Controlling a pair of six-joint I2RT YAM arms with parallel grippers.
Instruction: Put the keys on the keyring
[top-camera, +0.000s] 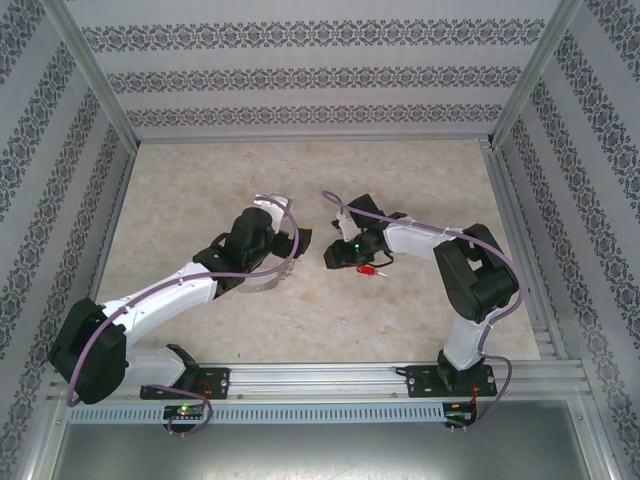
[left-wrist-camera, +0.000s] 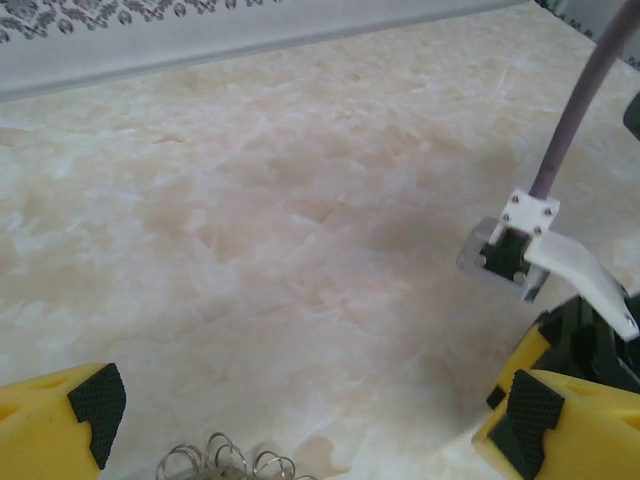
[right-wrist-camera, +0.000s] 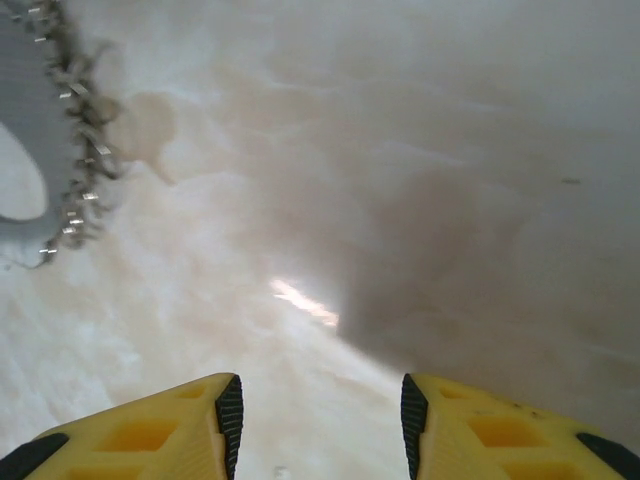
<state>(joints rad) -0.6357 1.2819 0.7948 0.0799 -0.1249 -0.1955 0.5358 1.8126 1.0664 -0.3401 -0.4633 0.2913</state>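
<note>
The keyring (top-camera: 264, 284) is a thin silver hoop lying on the table, partly under my left arm. Its small silvery loops (left-wrist-camera: 226, 462) peek in at the bottom edge of the left wrist view, and its fringed rim (right-wrist-camera: 82, 135) runs down the left side of the right wrist view. The tiny red-headed key (top-camera: 368, 269) lies on the table just beside my right gripper (top-camera: 336, 257). That gripper (right-wrist-camera: 320, 412) is open with bare table between its fingers. My left gripper (top-camera: 290, 243) (left-wrist-camera: 312, 412) is open wide and holds nothing.
The marble-patterned tabletop (top-camera: 300, 180) is walled in by patterned panels and metal posts. The two wrists face each other closely at mid-table; the right arm's wrist camera and purple cable (left-wrist-camera: 512, 250) sit just right of my left gripper's fingers.
</note>
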